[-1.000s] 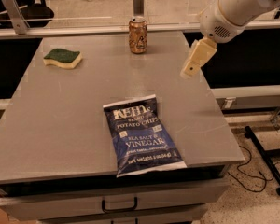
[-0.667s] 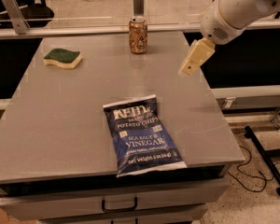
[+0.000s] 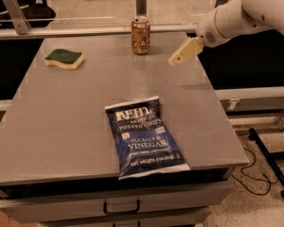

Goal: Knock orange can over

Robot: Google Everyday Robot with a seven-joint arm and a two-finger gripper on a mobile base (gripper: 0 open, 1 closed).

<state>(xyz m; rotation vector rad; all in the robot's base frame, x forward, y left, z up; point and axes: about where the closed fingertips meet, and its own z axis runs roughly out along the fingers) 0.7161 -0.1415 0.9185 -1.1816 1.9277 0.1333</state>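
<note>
The orange can (image 3: 140, 36) stood upright at the bench's (image 3: 61, 117) far edge, probably light; a shove near its rim would tip it. The pincer (image 3: 176, 59) hung near it, not touching, spread or together unclear.

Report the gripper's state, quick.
Gripper: open or closed cannot be told. It hangs over the far right of the table, to the right of the can and not touching it.

Table (image 3: 61, 117) bears orange can (image 3: 140, 36), sponge (image 3: 64, 58), chip bag (image 3: 144, 136); gripper (image 3: 176, 59) hovers above.
</note>
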